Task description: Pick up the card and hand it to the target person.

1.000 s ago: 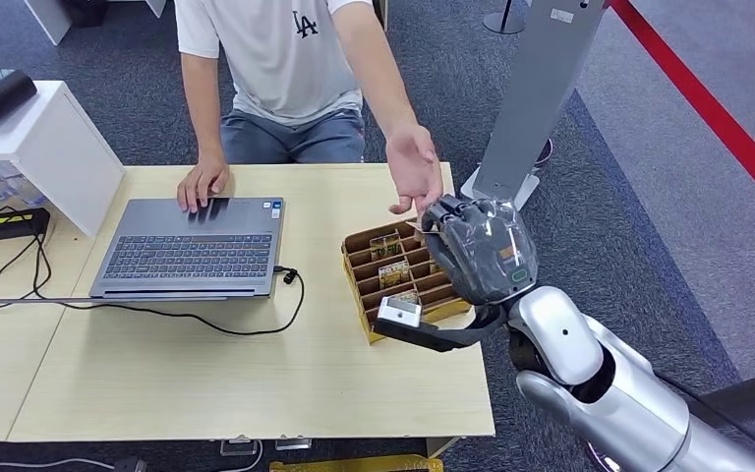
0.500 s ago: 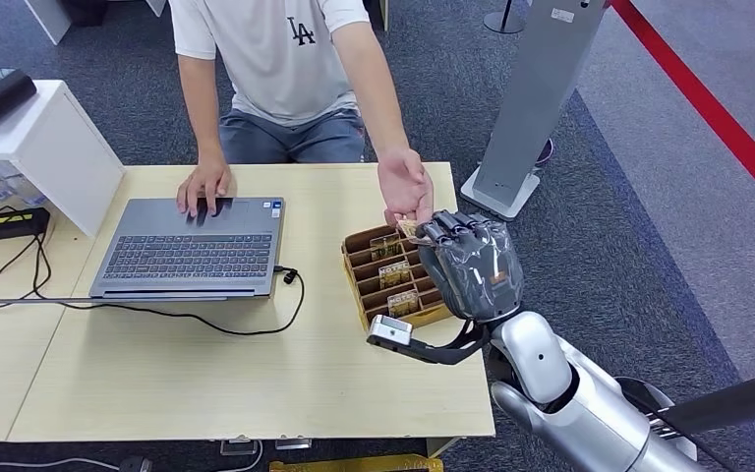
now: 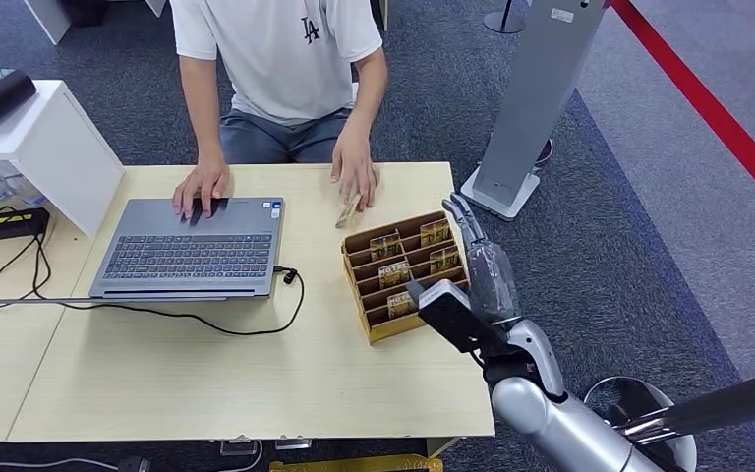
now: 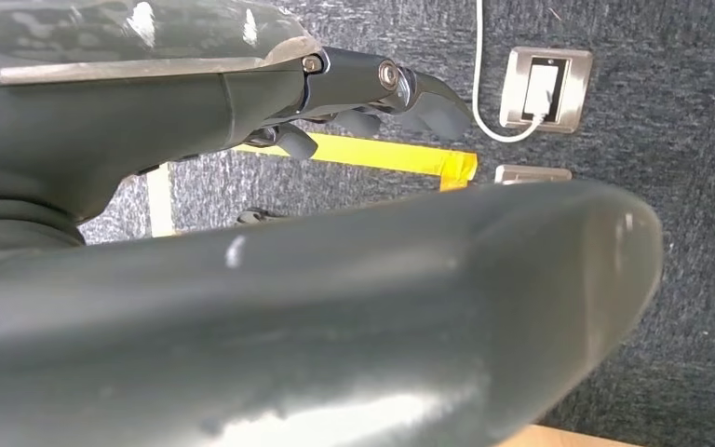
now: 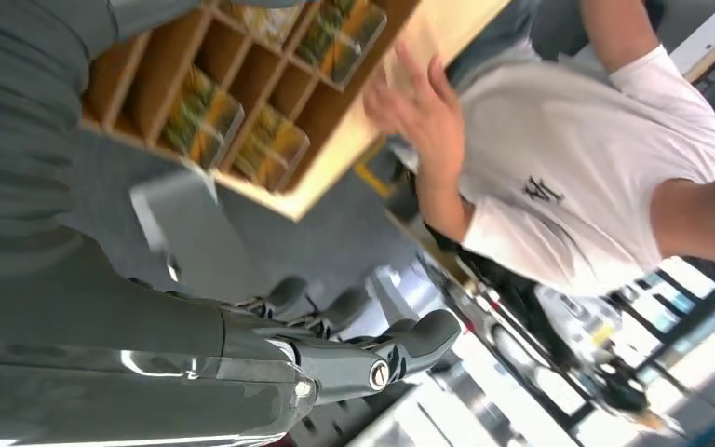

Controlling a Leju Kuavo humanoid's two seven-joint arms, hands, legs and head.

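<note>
Head view: the right robot hand (image 3: 482, 265) hovers beside the card box (image 3: 403, 275), fingers straight, holding nothing. The card (image 3: 348, 210) lies on the surface (image 3: 206, 374) under the person's hand (image 3: 354, 172). Left wrist view: the left robot hand (image 4: 335, 112) hangs released. Right wrist view: fingers (image 5: 354, 345) extended, released.

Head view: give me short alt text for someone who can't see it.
A seated person's hand holds a card on the wooden table, near a laptop. The robot's right hand, fingers extended, hovers empty beside the card tray.
</note>
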